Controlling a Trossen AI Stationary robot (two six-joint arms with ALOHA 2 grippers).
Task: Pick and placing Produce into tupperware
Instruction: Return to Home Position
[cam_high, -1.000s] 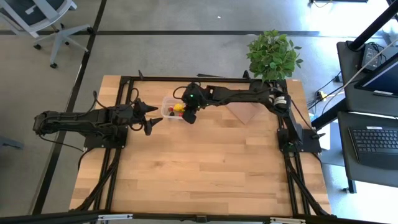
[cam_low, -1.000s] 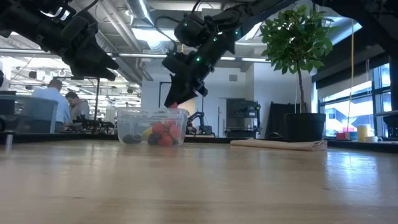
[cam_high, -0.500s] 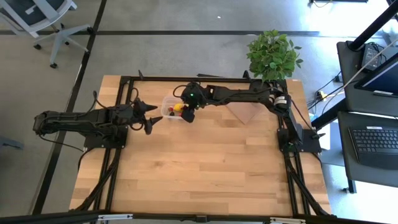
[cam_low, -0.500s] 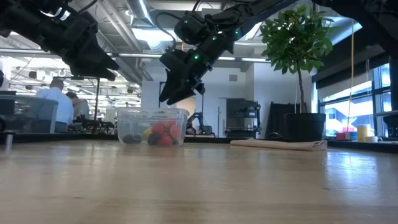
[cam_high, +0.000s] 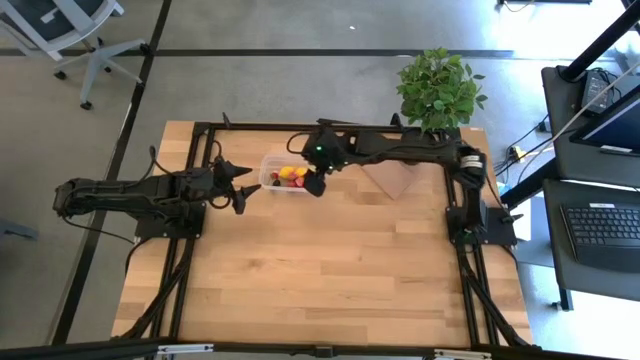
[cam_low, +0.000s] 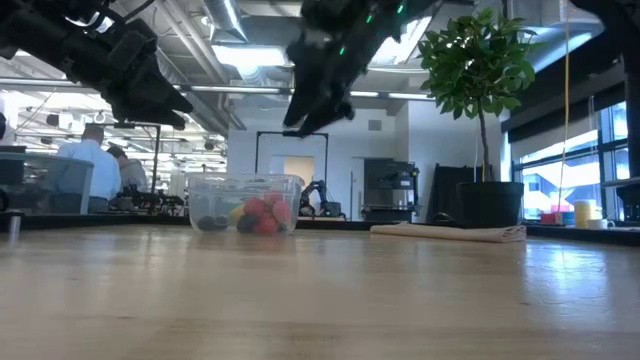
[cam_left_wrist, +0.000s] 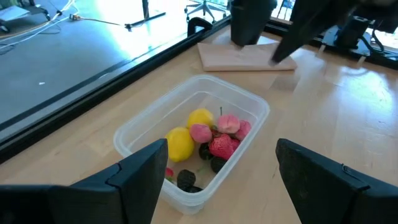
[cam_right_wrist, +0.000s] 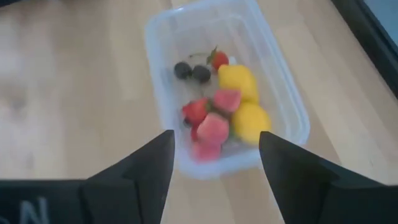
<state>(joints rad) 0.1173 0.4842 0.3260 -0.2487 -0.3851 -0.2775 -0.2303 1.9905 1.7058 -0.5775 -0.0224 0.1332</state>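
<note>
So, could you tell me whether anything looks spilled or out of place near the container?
Nothing stands out. The tupperware sits upright on the table with the produce inside, and no pieces show loose on the wood. The right gripper hangs open above it; the left gripper waits open alongside.

Bright, even light from above, strong backlight at table height.
From above, the table (cam_high: 330, 270) is evenly lit, with only soft shadows beside the left arm (cam_high: 130, 195) and right arm (cam_high: 400, 150). In the low view, ceiling lights (cam_low: 235, 55) and windows (cam_low: 565, 160) behind turn both arms into silhouettes. In the left wrist view, pale glare washes the floor (cam_left_wrist: 93, 37) and glints on the tupperware (cam_left_wrist: 124, 143) rim.
</note>
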